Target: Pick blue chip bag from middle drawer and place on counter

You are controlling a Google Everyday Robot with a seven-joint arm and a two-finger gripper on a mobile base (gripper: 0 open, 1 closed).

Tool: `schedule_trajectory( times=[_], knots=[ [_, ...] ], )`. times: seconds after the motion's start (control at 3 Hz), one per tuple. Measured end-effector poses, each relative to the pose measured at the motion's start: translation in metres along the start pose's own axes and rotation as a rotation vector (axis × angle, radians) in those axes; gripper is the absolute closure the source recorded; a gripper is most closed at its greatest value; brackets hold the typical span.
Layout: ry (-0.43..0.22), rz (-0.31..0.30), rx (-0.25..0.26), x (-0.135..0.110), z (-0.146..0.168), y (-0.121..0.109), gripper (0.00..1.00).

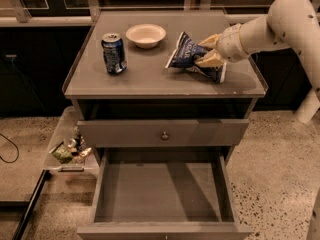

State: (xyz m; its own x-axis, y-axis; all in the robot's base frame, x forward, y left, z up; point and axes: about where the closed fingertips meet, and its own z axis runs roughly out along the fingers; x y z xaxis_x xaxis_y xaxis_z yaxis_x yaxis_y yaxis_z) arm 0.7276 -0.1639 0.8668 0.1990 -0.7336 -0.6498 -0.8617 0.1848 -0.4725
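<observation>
The blue chip bag (186,54) is on the right half of the counter (150,76), tilted, with its lower edge touching or nearly touching the top. My gripper (210,51) reaches in from the right. Its two tan fingers (209,41) are opening at the bag's right end, one above it and one below. The middle drawer (160,194) is pulled out at the bottom front, and its grey floor is bare.
A blue and silver soda can (114,53) stands on the counter's left side. A white bowl (145,35) sits at the back middle. A closed drawer front with a round knob (163,135) is above the open drawer. A clear bin of litter (69,149) hangs at the left.
</observation>
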Motion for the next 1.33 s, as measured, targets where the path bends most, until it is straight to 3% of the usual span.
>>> schedule_trajectory(
  times=[1.0, 1.33],
  knots=[
    [0.0, 0.0, 0.0, -0.0002, 0.0003, 0.0, 0.11],
    [0.0, 0.0, 0.0, -0.0002, 0.0003, 0.0, 0.0]
  ],
)
